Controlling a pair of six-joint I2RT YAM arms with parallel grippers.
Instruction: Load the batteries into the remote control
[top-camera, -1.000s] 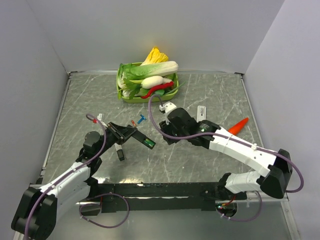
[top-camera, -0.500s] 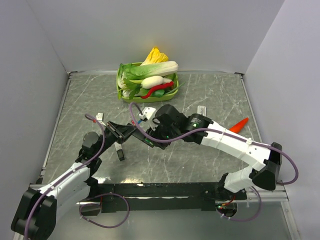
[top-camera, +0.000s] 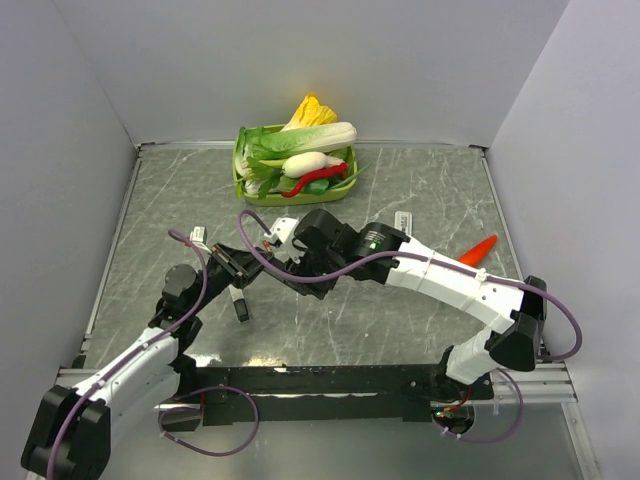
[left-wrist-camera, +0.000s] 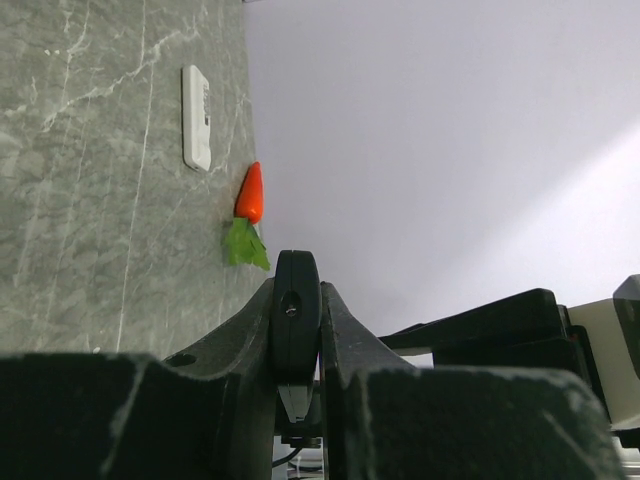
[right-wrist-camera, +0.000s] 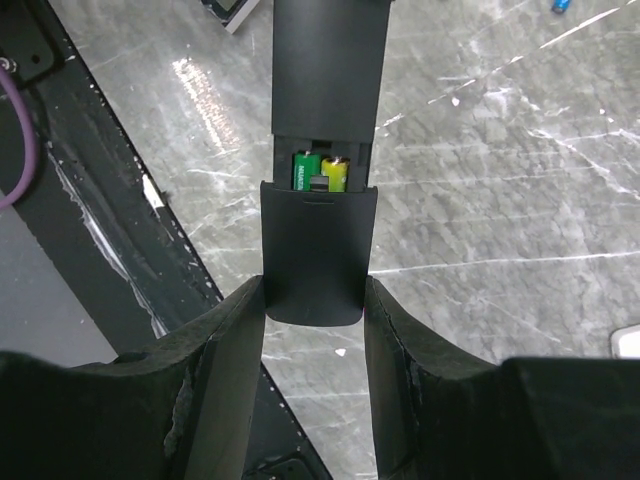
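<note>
R gripper (right-wrist-camera: 313, 300) now sits at the free end of the long black plastic remote (right-wrist-camera: 325, 60). 1 s ago it hung well to the right of it, above the grey marble-look table (top-camera: 170, 190). 0.5 s ago it was only partway across. The R arm now reaches further left in the top view. Its wrist covers part of the spot where a small red and a small blue cylinder lay 1 s ago, so only the red one shows from above now. R wrist cam catches only a blue bit (right-wrist-camera: 563, 5) at its top right edge; can't tell what it is.

L gripper (top-camera: 243, 268) hasn't shifted: approx same pose as before, clamped on the remote's other end and holding it above the table. In the L wrist cam the remote is edge-on, pinched tight between both fingers (left-wrist-camera: 240, 400).

R fingers (right-wrist-camera: 235, 340) are closed onto the flat black battery cover (right-wrist-camera: 315, 250), one against each long edge. The cover lies in line w/ the remote body and butts against the compartment opening, which is still uncovered. In the opening sit two batteries (right-wrist-camera: 320, 172) side by side, one green and one yellow-green, only their ends showing. 1 s ago the green one showed from above at the remote's tip; the R gripper hides it there now.

No change elsewhere:
- green plastic basket (top-camera: 255, 197) of veg at the back
- orange carrot w/ green leaves (top-camera: 480, 249) near the right wall
- white flat rectangular piece (top-camera: 403, 221) near it
- small black item (top-camera: 240, 305) on the table by the L arm
</note>
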